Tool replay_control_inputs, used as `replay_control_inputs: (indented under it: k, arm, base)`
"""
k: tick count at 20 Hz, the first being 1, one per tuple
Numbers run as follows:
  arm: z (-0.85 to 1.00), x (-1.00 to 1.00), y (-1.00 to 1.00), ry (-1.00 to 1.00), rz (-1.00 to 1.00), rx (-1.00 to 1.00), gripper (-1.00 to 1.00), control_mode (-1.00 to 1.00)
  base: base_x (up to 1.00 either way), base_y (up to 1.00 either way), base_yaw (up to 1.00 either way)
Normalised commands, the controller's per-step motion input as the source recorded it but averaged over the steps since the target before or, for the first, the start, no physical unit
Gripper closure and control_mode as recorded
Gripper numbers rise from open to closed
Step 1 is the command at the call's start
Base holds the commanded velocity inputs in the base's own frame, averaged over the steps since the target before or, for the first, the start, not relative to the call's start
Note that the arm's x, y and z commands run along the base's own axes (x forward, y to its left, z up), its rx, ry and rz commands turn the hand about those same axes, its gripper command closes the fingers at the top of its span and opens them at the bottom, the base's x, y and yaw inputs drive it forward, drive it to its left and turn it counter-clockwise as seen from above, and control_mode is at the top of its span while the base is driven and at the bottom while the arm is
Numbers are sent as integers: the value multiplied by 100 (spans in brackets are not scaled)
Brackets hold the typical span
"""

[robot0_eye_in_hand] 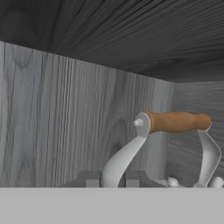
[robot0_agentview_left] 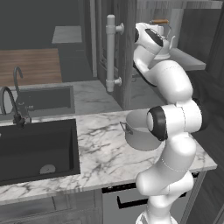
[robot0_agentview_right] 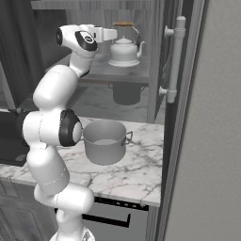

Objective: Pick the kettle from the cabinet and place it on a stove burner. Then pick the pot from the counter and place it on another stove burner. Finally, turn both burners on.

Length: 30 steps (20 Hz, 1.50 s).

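Kettle [robot0_agentview_right: 124, 51] on cabinet shelf, body cut off in hand view, pincer [robot0_eye_in_hand: 113, 178] clamping its handle strap

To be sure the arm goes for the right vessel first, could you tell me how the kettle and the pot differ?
The kettle is small, rounded and silvery-white, with an arched wooden-grip handle; the pot is wider, cylindrical and matte grey, with small side handles. The kettle sits on a cabinet shelf, the pot lower down on the marble counter. Both stand upright.
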Motion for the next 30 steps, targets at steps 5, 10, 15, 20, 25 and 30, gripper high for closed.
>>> replay_control_inputs:
  k: [5, 10, 15, 20, 25, 30]
  arm:
    - [0, 0, 0, 0, 0, 0, 100, -100]
    - [0, -2, 0, -2, 0, 0, 100, -100]
    - [0, -10, 0, -3, -1, 0, 100, -100]
    - [0, -24, -1, -7, -1, 0, 100, -100]
    - [0, -24, -1, 0, -2, 0, 100, -100]
    - [0, -21, -8, 0, -1, 1, 100, -100]
  base:
    - [0, 0, 0]
    - [0, 0, 0]
    - [0, 0, 0]
    - [0, 0, 0]
    - [0, 0, 0]
    - [0, 0, 0]
